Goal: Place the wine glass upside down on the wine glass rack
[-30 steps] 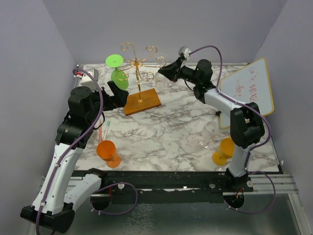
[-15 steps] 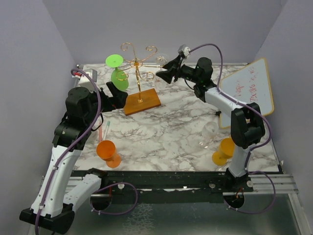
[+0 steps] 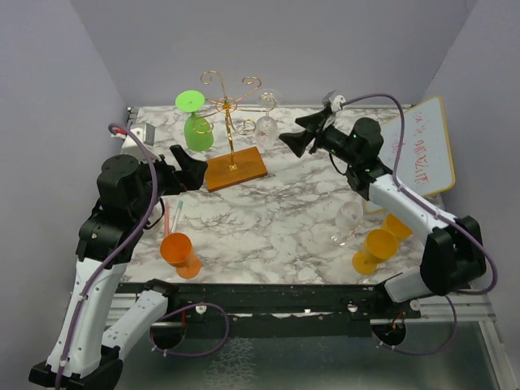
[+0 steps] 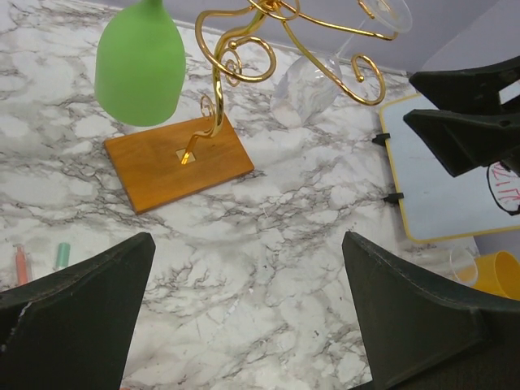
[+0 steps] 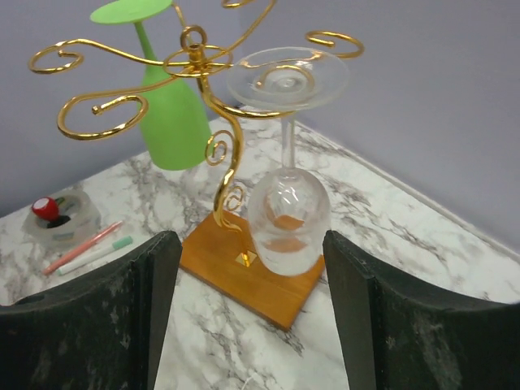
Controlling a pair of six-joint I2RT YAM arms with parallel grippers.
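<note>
The clear glass point(image 5: 288, 215) hangs upside down on the rack point(image 5: 231, 175). Its foot lies flat across one gold scroll arm on the rack's right side, the stem drops through the curl, and the bowl hangs mouth down above the right end of the wooden base point(image 3: 236, 169) without touching it. That hold makes sense: the wide foot cannot slip through the curl, so the glass's own weight keeps it seated. The glass is see-through with a faint sheen, and the orange of the base shows through the bowl. It looks to hang close to plumb.

A green glass point(image 3: 197, 130) hangs the same way on the rack's left side.

The right gripper point(image 3: 288, 142) sits just right of the rack with its jaws spread wide and nothing between them. It faces the clear glass but stands apart from it. The left gripper point(image 3: 191, 166) is near the rack's left, beside the base, and is likewise spread and empty.

Judging from this, the placing looks done. Any next move should keep both arms off the thin wire, since a knock could swing the glasses.
</note>
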